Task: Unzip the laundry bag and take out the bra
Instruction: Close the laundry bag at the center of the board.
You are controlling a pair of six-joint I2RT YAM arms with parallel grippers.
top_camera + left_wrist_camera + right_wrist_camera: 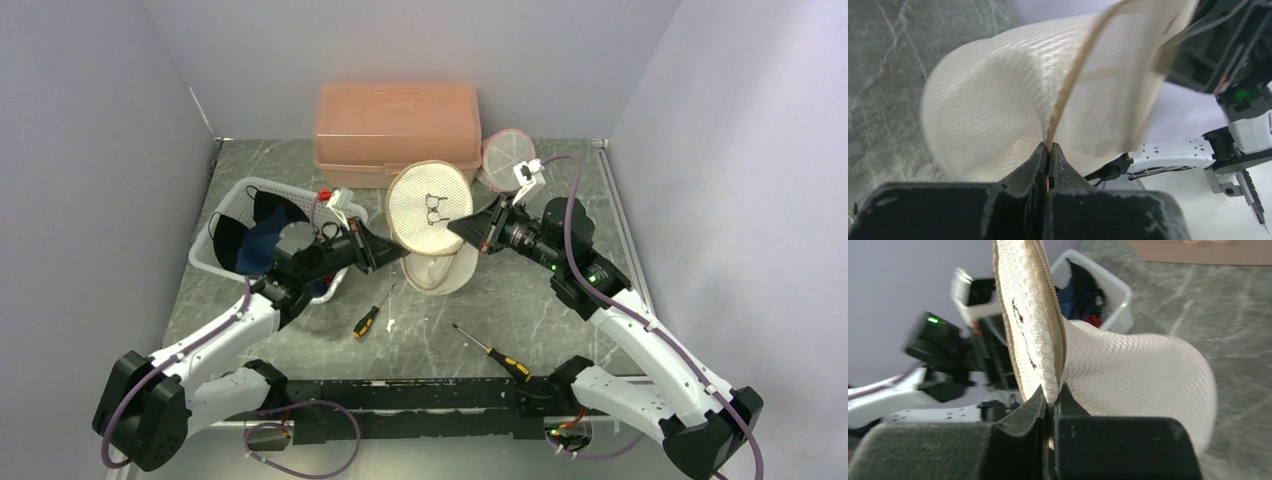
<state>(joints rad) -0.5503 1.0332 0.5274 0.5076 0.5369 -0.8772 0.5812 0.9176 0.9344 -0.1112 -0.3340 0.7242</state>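
Top external view: mesh bag pinched from both sides

Your laundry bag point(430, 208) is held up at mid-table between the arms. It looks like soft, light mesh that will likely sag and fold wherever you let go. Left gripper point(1049, 150) is clamped tight on the tan zip seam point(1068, 95), and right gripper point(1050, 399) is clamped on the padded rim opposite. Go for the zip pull, though I cannot spot it. Pink box point(397, 122) sits behind.

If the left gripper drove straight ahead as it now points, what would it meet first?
The mesh laundry bag, which the left gripper is pinching by its seam. Behind the bag it would probably meet the right gripper, though depth is unclear.
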